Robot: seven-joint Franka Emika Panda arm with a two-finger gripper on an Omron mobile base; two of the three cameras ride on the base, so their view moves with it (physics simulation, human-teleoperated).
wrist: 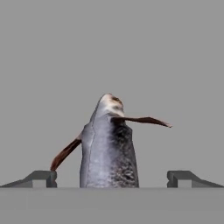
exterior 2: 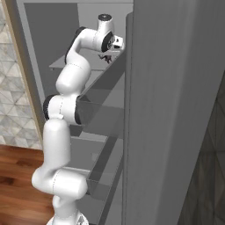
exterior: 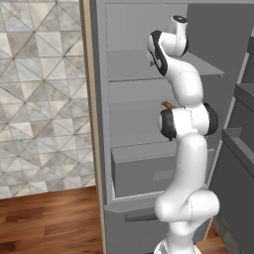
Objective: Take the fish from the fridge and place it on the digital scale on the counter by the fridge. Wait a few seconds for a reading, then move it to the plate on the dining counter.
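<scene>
The white arm reaches up into the open fridge [exterior: 149,163], a tall grey cabinet with pale grey shelves and a grey drawer low down. In the left base view the arm's upper links stand in front of the shelves, and a small brownish tip [exterior: 167,104] pokes out from behind the arm just above the middle shelf; what it belongs to cannot be told from there. In the right base view the hand sits high in the fridge beside the edge of the open door [exterior 2: 176,110], with the gripper [exterior 2: 107,57] pointing down toward an upper shelf [exterior 2: 59,65]; something small and dark shows just beneath it.

The hand view looks straight along the jaws at the fish [wrist: 108,148], a slim grey body, darker and speckled on one side, with a pale head end pointing away and thin reddish-brown fins sticking out to either side. It lies on a flat pale grey surface. The fish sits between the two dark fingertips [wrist: 41,178], which stand wide apart, one on each side, each clear of the body. Neither tip touches it, so the jaws are spread and hold nothing.
</scene>
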